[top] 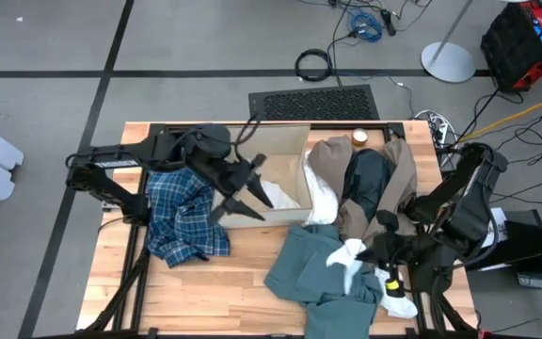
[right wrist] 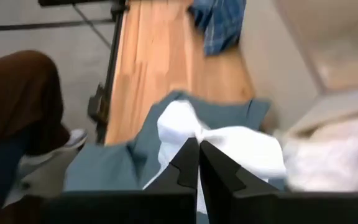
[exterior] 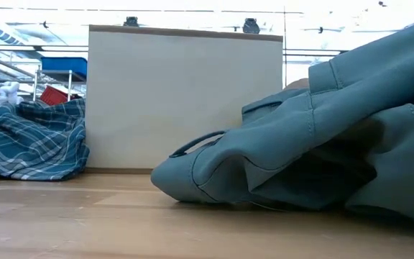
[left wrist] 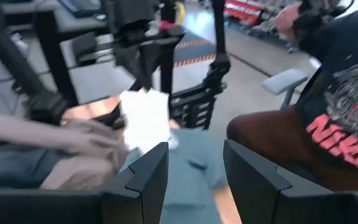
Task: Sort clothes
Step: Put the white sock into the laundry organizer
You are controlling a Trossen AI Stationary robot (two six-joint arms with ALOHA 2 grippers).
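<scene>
White piece (top: pixel 349 254), just off the cardboard box (top: pixel 276 155), hangs pinched in my right gripper (top: pixel 365 256), probably lifted to separate it; left gripper (top: pixel 245 200) waits half-open over the box.

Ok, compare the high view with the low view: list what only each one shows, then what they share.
Only the high view: both arms, the left gripper open over the box edge, the right gripper shut on a white piece, plus the dark and taupe clothes.
Only the low view: the blue bin in the room behind.
Both: cardboard box, plaid shirt, teal-green piece.
</scene>
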